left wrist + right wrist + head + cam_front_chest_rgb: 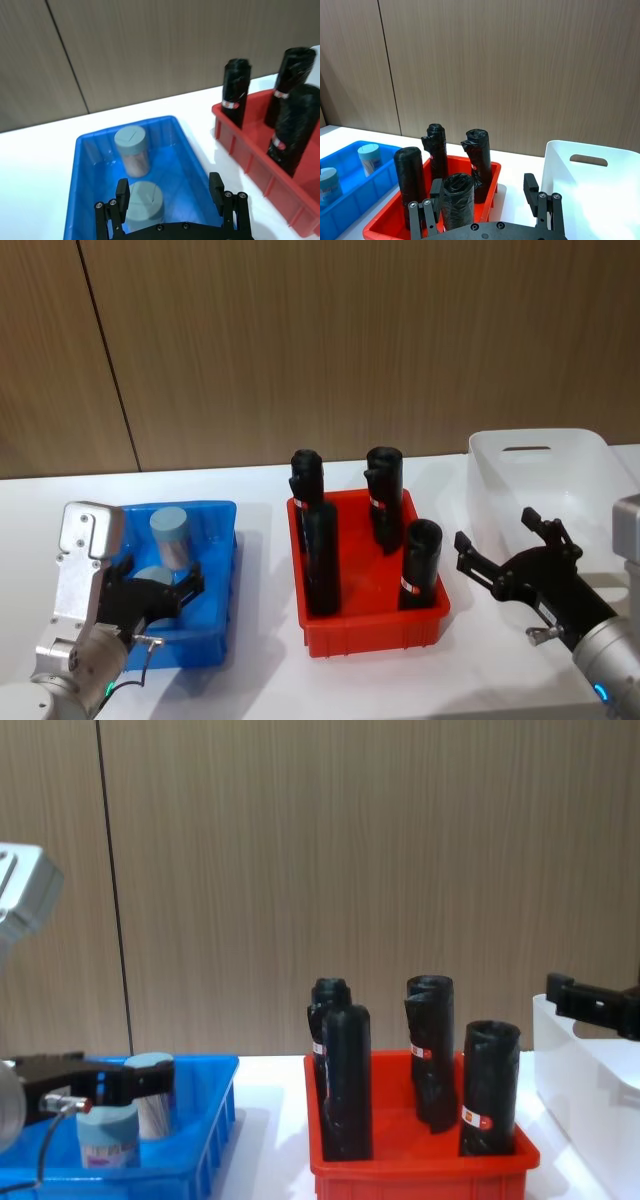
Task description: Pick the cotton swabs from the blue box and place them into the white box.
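Hovering low over blue box (218,512), left gripper (169,192): fingers spread, straddling nearer cotton swabs jar (145,201); we cannot confirm contact from this angle. Second cotton swabs jar (170,533) upright behind it, same box, toward far wall. We note right gripper (502,538), fingers apart, nothing held, beside red bin (372,630) holding black rolls (322,560), near white box (598,462) front wall.

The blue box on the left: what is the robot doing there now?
The left gripper hangs open over the nearer jar of cotton swabs in the blue box. The second jar stands behind it. Nothing is gripped yet. The right gripper is open near the white box.
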Robot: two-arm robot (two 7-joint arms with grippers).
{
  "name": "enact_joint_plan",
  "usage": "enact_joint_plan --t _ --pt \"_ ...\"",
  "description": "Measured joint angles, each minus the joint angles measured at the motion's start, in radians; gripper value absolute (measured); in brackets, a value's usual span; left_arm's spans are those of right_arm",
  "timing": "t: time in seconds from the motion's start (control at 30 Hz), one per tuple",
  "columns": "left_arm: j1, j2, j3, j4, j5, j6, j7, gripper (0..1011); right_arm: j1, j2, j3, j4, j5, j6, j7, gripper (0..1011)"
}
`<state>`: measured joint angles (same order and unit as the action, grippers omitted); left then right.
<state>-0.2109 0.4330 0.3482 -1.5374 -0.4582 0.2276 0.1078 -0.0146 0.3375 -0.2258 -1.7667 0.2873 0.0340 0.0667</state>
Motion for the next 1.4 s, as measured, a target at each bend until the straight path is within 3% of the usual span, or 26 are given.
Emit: enact_joint_plan --t 0.67,1.4 --pt "-0.045 -0.02 -0.027 0.091 -0.047 0.091 0.013 1004 0.0 0.0 0.0 0.0 0.0 0.0 0.0 1002" --pt "-0.133 -0.063 -0.036 0.251 -0.034 0.088 -0.086 993 0.0 0.0 0.0 0.0 0.0 0.0 0.0 1002"
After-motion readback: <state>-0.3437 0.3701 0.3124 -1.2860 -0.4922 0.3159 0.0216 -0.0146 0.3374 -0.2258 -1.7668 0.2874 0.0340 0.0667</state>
